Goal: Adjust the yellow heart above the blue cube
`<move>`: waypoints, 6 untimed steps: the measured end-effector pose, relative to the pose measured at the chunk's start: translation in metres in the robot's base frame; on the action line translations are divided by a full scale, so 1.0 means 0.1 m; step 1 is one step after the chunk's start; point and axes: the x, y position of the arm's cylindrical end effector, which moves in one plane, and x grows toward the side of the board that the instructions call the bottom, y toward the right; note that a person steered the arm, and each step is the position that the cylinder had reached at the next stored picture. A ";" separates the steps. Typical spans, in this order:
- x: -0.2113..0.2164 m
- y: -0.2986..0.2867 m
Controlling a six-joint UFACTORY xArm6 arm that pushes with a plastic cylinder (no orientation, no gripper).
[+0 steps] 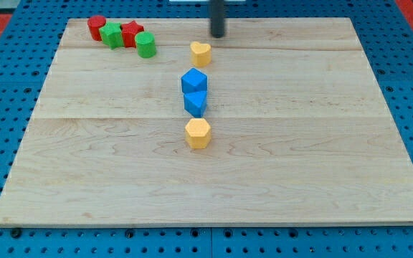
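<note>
Bench (321, 172): pale wooden board, blocks listed from the view's left.

Top-left cluster, touching one another and well clear of the work: red cylinder (96, 27), green block (111, 34), red star (131, 33), green cylinder (146, 44).

Centre column: blue cube (193, 80); touching below it, a second blue block (196, 103); just beneath, a yellow hexagon (198, 133).

Yellow heart (201, 53): above the cube, near but apart, slightly right of its line, so apparently needing a nudge.

Tool: a plain rod, nothing to open or close; my tip (219, 36) sits just up-right of the heart, not touching, seemingly placed to push it down-left.
</note>
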 end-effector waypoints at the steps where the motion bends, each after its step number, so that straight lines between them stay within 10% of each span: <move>1: 0.21 0.50; 4: 0.53 0.30; 6: 0.43 -0.84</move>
